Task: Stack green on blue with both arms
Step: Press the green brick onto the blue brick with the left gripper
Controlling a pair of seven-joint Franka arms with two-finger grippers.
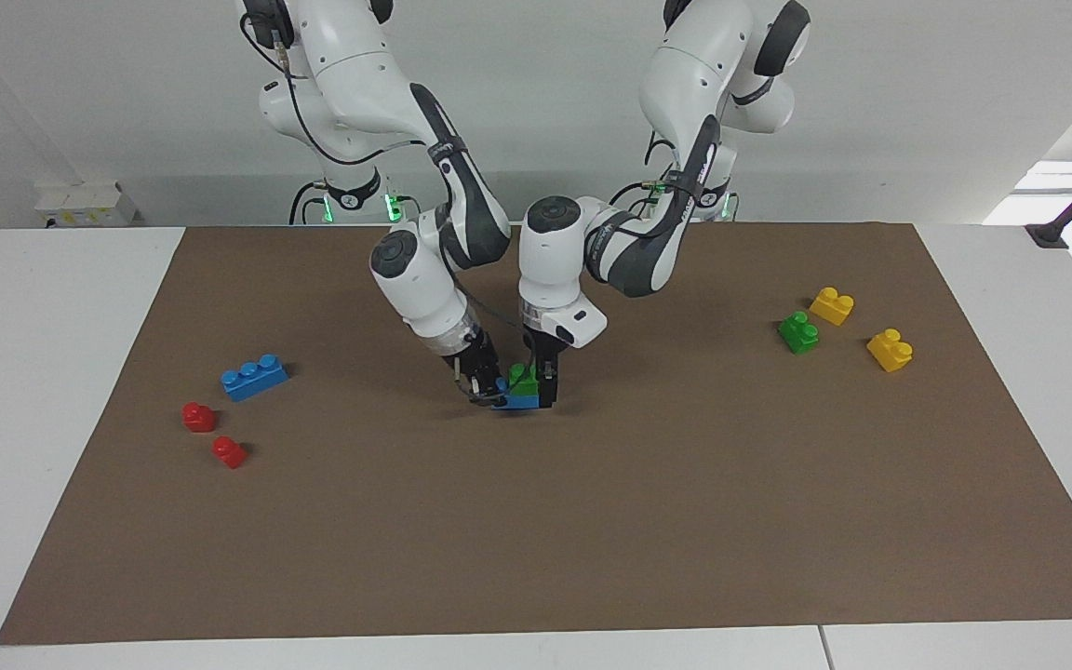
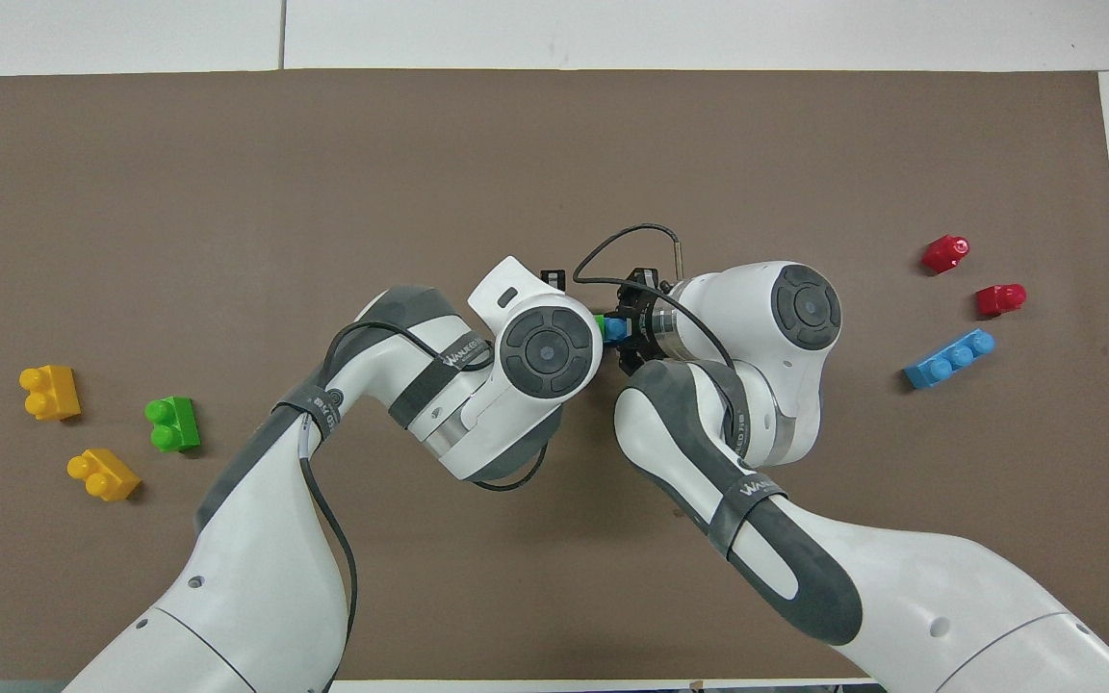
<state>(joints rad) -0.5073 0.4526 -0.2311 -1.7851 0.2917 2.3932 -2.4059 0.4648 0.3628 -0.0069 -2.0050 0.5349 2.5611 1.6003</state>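
A green brick [image 1: 524, 376] sits on a blue brick [image 1: 519, 402] at the middle of the brown mat. My left gripper [image 1: 541, 383] comes straight down and is opening around the green brick. My right gripper [image 1: 485, 381] comes in at a slant from the right arm's end and is shut on the blue brick, which rests on the mat. In the overhead view only slivers of the green brick [image 2: 601, 322] and the blue brick [image 2: 615, 329] show between the two wrists. A second green brick [image 1: 798, 332] and a second blue brick [image 1: 254, 376] lie apart on the mat.
Two yellow bricks [image 1: 832, 305] [image 1: 890, 350] lie beside the second green brick toward the left arm's end. Two red bricks [image 1: 199, 416] [image 1: 229, 452] lie beside the second blue brick toward the right arm's end. The brown mat [image 1: 536, 540] covers the table.
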